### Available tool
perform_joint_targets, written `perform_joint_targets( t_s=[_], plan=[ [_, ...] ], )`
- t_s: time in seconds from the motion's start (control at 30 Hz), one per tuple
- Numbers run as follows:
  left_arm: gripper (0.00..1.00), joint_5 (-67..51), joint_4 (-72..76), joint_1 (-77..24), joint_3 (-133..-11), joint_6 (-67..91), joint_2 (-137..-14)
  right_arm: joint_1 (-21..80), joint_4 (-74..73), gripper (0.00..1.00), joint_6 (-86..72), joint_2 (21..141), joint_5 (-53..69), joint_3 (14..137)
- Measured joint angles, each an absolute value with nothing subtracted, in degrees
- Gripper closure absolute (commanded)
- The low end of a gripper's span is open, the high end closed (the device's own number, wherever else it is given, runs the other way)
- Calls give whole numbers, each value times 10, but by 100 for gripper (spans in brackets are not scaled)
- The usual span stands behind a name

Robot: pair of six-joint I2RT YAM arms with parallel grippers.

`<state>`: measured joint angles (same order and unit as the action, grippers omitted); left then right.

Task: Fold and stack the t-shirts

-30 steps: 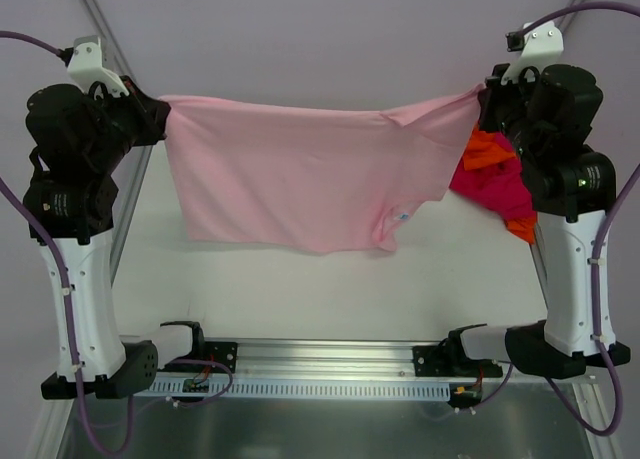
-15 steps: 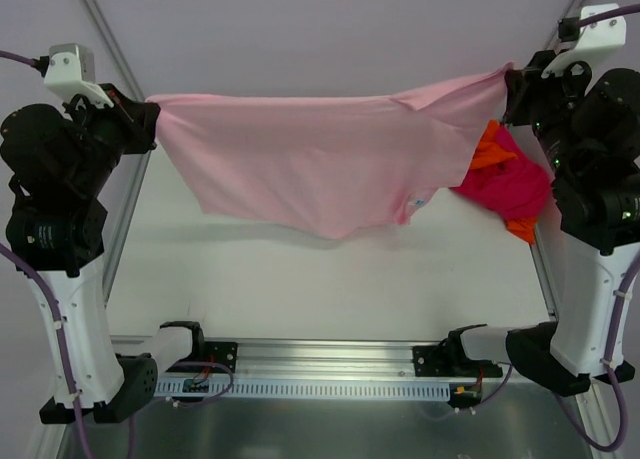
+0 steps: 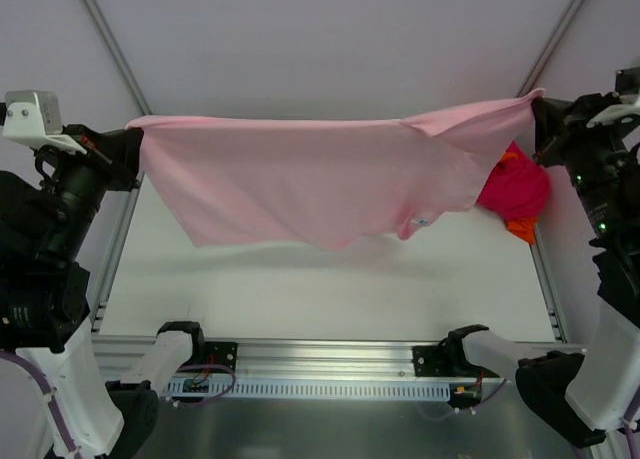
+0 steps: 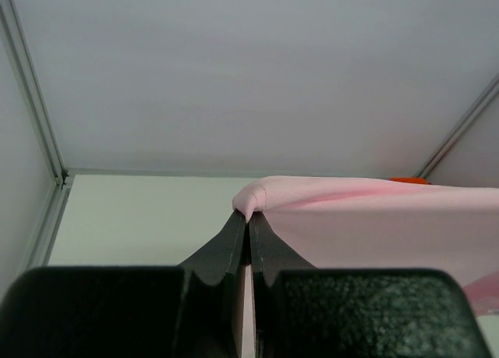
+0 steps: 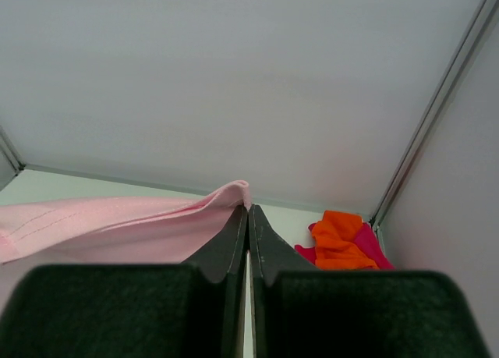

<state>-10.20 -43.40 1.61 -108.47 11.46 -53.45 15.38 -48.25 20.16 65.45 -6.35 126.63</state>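
**Pink T-Shirt Held Spread Above the Counter**

The pink t-shirt (image 3: 320, 179) hangs stretched in the air above the counter (image 3: 300, 289), its lower edge sagging toward the counter. The left fingers (image 4: 230, 245) are pinched tight on one upper corner of the cloth, over the counter's left edge. The right fingers (image 5: 232, 237) are pinched tight on the other upper corner, over the counter's right edge. A red and orange heap of clothes (image 3: 515, 191) lies at the counter's far right corner.
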Motion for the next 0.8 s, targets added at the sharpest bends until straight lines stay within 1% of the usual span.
perform_joint_targets(
  t_s=[0.1, 0.27, 0.5, 0.57, 0.67, 0.8],
  plan=[
    [100, -102, -453, 16, -1104, 117, -523, 154, -488, 99, 200, 625, -53, 1267],
    [100, -98, -504, 16, -1168, 132, -507, 154, -513, 99, 191, 593, -35, 1301],
    [100, -76, -540, 16, -1193, 145, -477, 154, -547, 99, 183, 552, -37, 1300],
    [100, -70, -531, 16, -1167, 148, -480, 154, -542, 99, 183, 549, -43, 1269],
    [100, -64, -509, 16, -1091, 155, -498, 154, -520, 99, 188, 555, -68, 1183],
    [100, -55, -470, 16, -986, 162, -578, 154, -491, 99, 195, 632, -95, 1079]
  ],
)
